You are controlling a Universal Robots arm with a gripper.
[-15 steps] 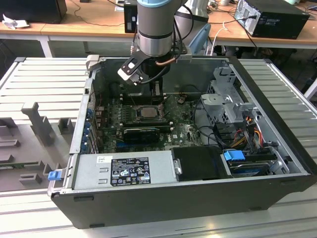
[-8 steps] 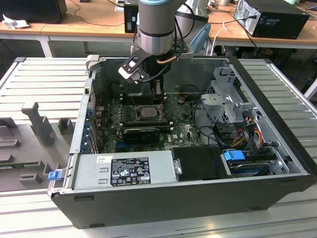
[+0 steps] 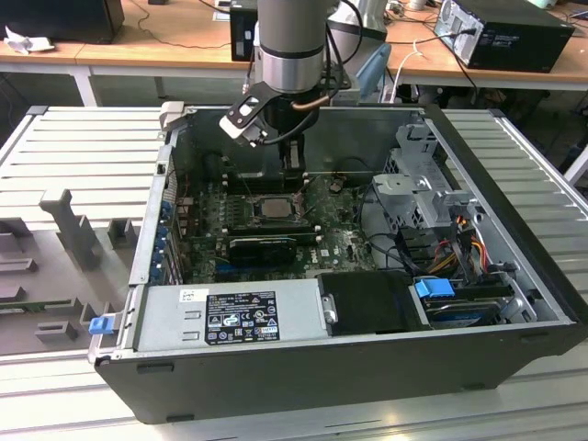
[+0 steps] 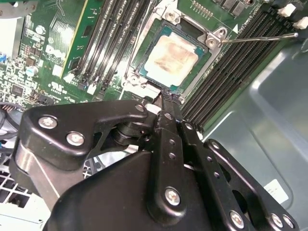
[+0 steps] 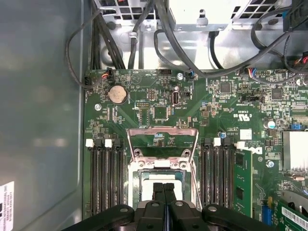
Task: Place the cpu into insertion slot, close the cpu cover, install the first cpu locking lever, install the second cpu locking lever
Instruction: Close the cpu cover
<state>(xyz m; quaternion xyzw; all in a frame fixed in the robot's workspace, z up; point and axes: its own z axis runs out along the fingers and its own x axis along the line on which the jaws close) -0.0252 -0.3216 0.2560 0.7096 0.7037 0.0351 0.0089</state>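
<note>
- The arm is reaching down into the open case, which is lying on the ribbed counter.
- In both wrist views, the tool is hanging close by the socket's edge. Its fingers are pressing together with nothing between them.
- The cpu is sitting flat in the socket on the green board, with its dull beige top showing uncovered.
- The cover is standing swung open beside the socket, and the board is showing through its square opening. Its exact tilt is hard to judge.
- A thin lever is sticking out from one socket corner, passing across the memory slots.
</note>
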